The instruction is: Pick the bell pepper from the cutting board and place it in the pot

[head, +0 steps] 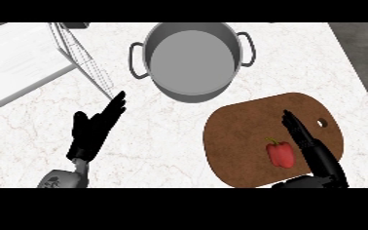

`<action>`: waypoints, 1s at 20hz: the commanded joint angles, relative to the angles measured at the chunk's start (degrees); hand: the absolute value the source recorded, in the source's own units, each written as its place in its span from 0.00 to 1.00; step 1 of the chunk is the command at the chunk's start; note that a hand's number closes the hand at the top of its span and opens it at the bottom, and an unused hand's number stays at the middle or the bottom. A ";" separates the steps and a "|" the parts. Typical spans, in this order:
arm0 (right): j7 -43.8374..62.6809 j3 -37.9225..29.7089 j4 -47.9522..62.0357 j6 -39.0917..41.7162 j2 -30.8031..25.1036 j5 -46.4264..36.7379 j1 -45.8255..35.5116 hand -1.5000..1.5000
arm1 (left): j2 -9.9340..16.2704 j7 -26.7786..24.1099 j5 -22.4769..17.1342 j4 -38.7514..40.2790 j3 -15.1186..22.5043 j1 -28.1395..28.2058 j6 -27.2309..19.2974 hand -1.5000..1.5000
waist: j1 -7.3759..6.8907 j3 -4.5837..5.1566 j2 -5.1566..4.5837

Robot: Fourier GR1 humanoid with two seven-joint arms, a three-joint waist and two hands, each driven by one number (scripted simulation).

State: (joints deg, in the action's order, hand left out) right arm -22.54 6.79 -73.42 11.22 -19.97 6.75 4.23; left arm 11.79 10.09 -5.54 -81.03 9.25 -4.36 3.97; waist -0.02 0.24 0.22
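- Red bell pepper [281, 155] lies on the brown cutting board [244, 136], at the near right of the counter, so I judge the pick not yet made.
- My right hand [305, 139] is over the board just to the right of the pepper, fingers straight and pointing away from me; nothing is held. I cannot tell whether it touches the pepper's side.
- My left hand [97, 126] rests at the near left, fingers straight and open, well apart from the board.
- Grey pot [193, 61] stands at the far middle of the counter, just beyond the board's far left edge; I see nothing inside it.
- What is left, as I read it: close on the pepper, lift it, carry it far and to the left, and let it go over the pot.
- As for the pepper: small, glossy, blocky, with a short green stem at its far end that curls to the left. It lies lengthwise, stem away from me.
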 commanded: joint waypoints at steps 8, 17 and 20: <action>-13.86 0.11 15.57 -0.26 4.56 -6.81 -6.01 1.00 | 0.01 -1.20 0.12 4.33 -2.88 -3.16 2.44 0.50 | -0.20 -0.30 -0.38; -21.37 -3.68 19.90 2.09 3.47 -5.89 -11.33 1.00 | -1.75 -0.35 1.87 0.12 -0.33 0.19 1.20 0.50 | -1.16 -0.36 -0.39; -15.81 -4.90 24.56 13.22 -5.47 -4.54 -22.89 1.00 | -2.25 -1.15 1.91 2.51 0.52 -2.86 2.64 0.50 | -4.24 -0.53 -1.63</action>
State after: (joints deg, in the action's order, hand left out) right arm -40.58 3.34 -55.38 16.10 -20.03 0.85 -9.09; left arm 10.11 8.03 -3.72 -78.98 8.80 -5.23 5.78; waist -1.80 0.95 0.02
